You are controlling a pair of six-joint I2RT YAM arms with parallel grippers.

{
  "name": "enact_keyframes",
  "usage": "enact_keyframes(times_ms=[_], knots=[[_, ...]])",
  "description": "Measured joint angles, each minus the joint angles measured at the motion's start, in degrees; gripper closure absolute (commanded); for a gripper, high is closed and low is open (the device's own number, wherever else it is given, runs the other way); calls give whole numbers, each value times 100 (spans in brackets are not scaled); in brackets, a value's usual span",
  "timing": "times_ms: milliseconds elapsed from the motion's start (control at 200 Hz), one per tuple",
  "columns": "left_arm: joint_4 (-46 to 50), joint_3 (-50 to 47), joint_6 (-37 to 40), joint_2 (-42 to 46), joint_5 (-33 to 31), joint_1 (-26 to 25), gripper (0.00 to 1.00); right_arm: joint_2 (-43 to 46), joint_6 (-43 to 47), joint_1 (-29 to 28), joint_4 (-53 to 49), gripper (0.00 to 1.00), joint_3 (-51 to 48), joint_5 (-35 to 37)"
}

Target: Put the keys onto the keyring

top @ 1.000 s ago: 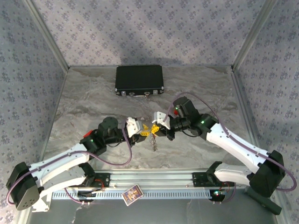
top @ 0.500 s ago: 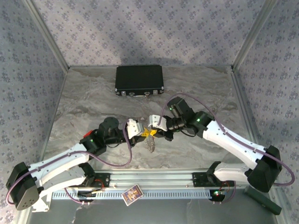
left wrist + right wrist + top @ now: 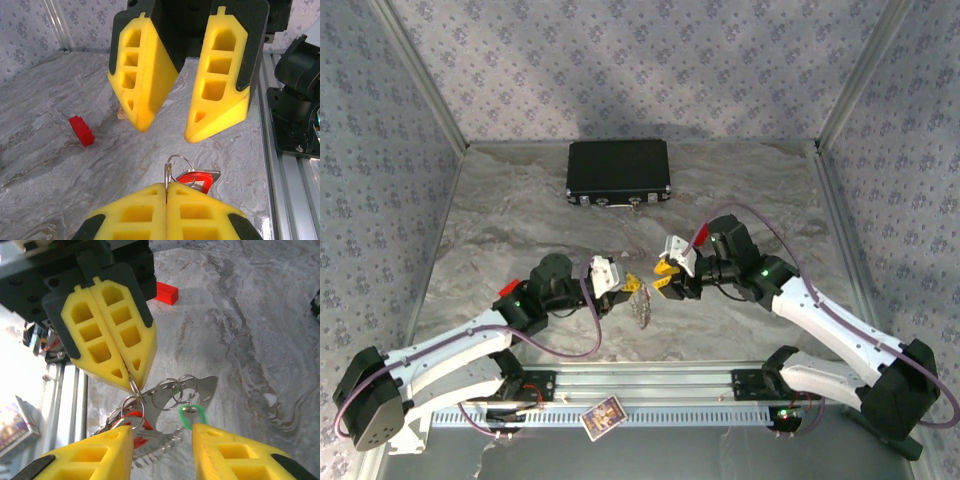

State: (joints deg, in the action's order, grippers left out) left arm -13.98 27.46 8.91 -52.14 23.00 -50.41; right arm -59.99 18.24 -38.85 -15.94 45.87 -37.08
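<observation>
Keyring [image 3: 167,390]: a bunch of thin silvery loops with a flat metal tab and a beaded chain. One loop is pinched at the very tips of the left gripper [image 3: 129,375]. The rest hangs just below those tips, clear of the table [image 3: 500,220]. In the left wrist view the pinched loop [image 3: 175,166] stands up right at the fingertips.
Keys: a green key [image 3: 191,415] and a red key [image 3: 131,417] hang on the loops under the left gripper's tips. The green one is just in front of one right finger. The red key [image 3: 197,179] sits just beyond the left fingertips.
Left gripper [image 3: 167,189]: clenched, its yellow fingers pressed flat together, grasping the keyring [image 3: 642,308] by that single loop.
Right gripper [image 3: 162,432]: released, yellow fingers spread with a clear gap, grasping nothing. It faces the left gripper [image 3: 626,290] tip to tip, just beside the hanging bunch.
Right gripper from the left wrist [image 3: 170,129]: directly ahead of the left fingertips, above the loop.
Red piece [image 3: 81,131]: lies on the table ahead of the left gripper and off to one side, well apart from the bunch.
Black case [image 3: 618,172]: shut, flat on the table, well beyond both grippers, towards the back wall.
</observation>
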Motion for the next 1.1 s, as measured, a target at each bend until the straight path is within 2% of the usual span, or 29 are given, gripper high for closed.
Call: enact_keyframes(times_ms=[190, 320, 630, 829, 1099], knots=[[-170, -22, -39, 2, -94, 0, 100, 22, -1167, 0, 358, 57, -61, 52], [-337, -85, -146, -2, -210, 0, 100, 238, -1735, -197, 389, 56, -129, 402], [-608, -118, -422, -199, -330, -2, 100, 881, -1231, -1285, 719, 54, -999, 1834], [-682, -170, -455, -203, -334, -2, 100, 883, -1043, -1377, 1080, 56, -1134, 2385], [-726, -179, -452, -203, -332, -24, 100, 817, -1027, -1456, 1469, 57, -1145, 2599]])
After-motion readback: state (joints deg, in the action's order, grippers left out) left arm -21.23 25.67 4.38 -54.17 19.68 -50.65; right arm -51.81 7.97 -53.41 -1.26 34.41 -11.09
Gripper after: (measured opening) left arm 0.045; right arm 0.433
